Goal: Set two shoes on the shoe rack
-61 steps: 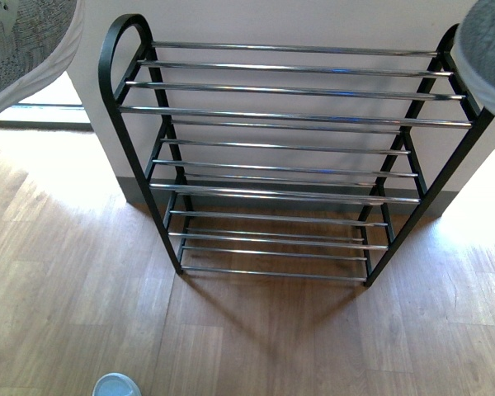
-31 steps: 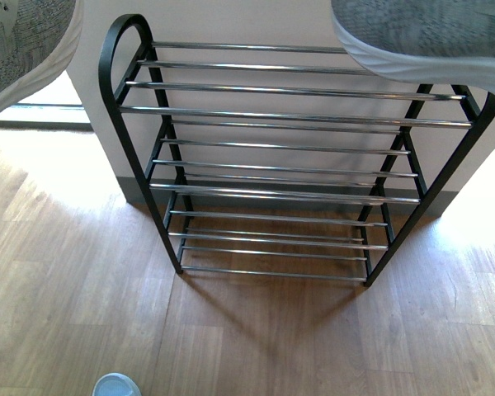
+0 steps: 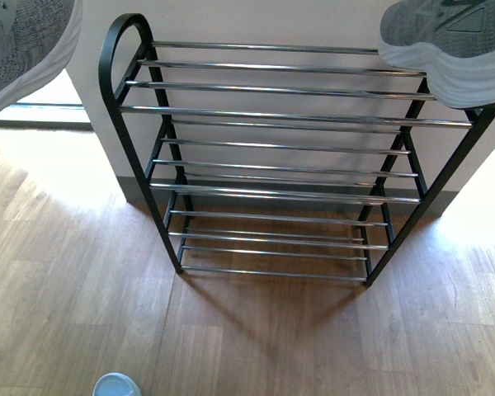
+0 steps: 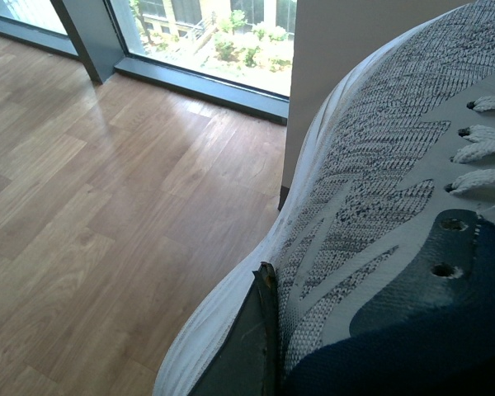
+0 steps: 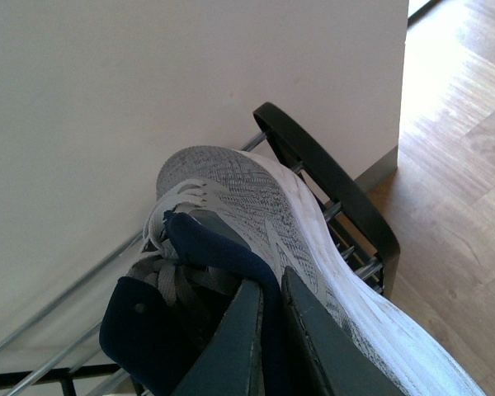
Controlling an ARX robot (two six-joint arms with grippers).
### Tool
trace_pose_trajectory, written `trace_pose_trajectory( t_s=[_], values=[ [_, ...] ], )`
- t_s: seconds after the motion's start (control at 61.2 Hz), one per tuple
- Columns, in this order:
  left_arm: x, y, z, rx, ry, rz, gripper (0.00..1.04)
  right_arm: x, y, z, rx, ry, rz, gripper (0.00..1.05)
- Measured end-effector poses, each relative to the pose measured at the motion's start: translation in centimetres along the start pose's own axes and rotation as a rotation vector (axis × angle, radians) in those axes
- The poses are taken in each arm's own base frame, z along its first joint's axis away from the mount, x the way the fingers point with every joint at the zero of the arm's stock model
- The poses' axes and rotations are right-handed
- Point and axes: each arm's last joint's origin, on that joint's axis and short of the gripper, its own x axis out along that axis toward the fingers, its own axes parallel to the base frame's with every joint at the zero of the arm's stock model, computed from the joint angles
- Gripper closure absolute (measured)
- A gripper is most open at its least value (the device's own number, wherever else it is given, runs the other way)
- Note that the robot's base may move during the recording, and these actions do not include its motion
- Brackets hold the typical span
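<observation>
In the front view the shoe rack (image 3: 280, 115) stands against the wall on the wooden floor (image 3: 231, 338), all four tiers bare except at the top right. There the right sneaker (image 3: 445, 49) hangs sole-down over the right end of the top tier, its white sole crossing the chrome bars. Whether it already touches them cannot be told. The left sneaker (image 3: 25, 41) hangs near the camera at the upper left, off to the side of the rack, apparently waiting for its turn. A pale blue rounded toe (image 3: 115, 385), probably a slide, peeks in at the bottom edge.

In the left wrist view the left gripper (image 4: 272, 297) shows one dark finger (image 4: 247, 355) pressed against the outside of the left sneaker's (image 4: 371, 190) knit wall. The other finger is hidden, presumably inside the collar, so the jaws look closed on that wall. Floor and a window (image 4: 231, 33) lie beyond.

In the right wrist view the right gripper (image 5: 271, 285) pinches the navy collar of the right sneaker (image 5: 231, 190) between narrow jaws. This grip keeps the sole level and facing down. The toe points at the wall (image 5: 107, 99), above the rack's rounded black end (image 5: 330, 173), so the placing step seems close to release
</observation>
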Motion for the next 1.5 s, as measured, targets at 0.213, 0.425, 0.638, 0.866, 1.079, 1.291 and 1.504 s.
trace_pose_trajectory(
  t_s=[0.213,0.425,0.638,0.866,1.079,1.291,1.504],
  values=[
    [0.0,0.0,0.0,0.000,0.000,0.000,1.03,3.0,1.7,-0.4,0.003,-0.021,-0.034,1.00],
    [0.0,0.0,0.0,0.000,0.000,0.000,1.03,5.3,1.5,-1.3,-0.008,-0.021,-0.077,1.00],
    [0.0,0.0,0.0,0.000,0.000,0.000,1.03,6.0,1.3,-1.3,-0.008,-0.051,-0.074,1.00],
    [0.0,0.0,0.0,0.000,0.000,0.000,1.03,6.7,0.0,-1.9,-0.025,-0.027,-0.040,0.95],
    [0.0,0.0,0.0,0.000,0.000,0.000,1.03,6.8,0.1,-1.8,-0.026,-0.018,0.015,0.50],
    [0.0,0.0,0.0,0.000,0.000,0.000,1.03,6.1,0.4,-1.4,-0.033,-0.012,0.073,0.14],
    [0.0,0.0,0.0,0.000,0.000,0.000,1.03,3.3,0.4,0.3,-0.018,-0.019,0.182,0.09]
  ],
)
